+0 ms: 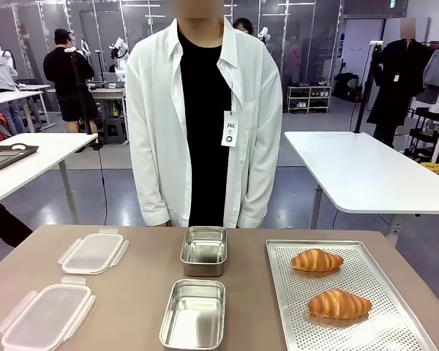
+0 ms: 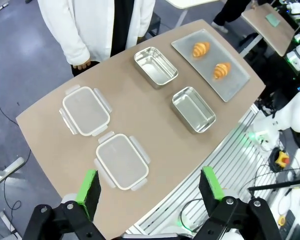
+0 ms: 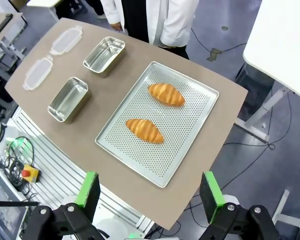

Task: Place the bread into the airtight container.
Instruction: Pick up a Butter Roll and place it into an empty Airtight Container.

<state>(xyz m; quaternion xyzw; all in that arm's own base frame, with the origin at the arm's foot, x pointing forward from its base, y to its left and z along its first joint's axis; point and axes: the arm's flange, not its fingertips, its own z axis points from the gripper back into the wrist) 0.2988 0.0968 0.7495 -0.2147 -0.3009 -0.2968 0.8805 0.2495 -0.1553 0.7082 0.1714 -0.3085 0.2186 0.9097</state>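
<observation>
Bread rolls point(image 1: 317, 259) lie loose on the tray point(image 1: 289, 307) beside steel containers point(image 1: 203, 269), apparently left lidless to receive them, while the left gripper point(image 2: 149, 175) and right gripper point(image 3: 150, 177) hover spread and empty.

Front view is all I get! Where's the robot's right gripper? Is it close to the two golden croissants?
Observer: The right gripper hangs high over the near corner of the perforated silver metal tray, jaws open.
Operator: And the left one?
Observer: The left gripper hangs open above the table's near edge, by the nearer clear plastic snap lid.
Operator: Are they holding anything?
Observer: No, nothing sits between either one's green pads.
</observation>
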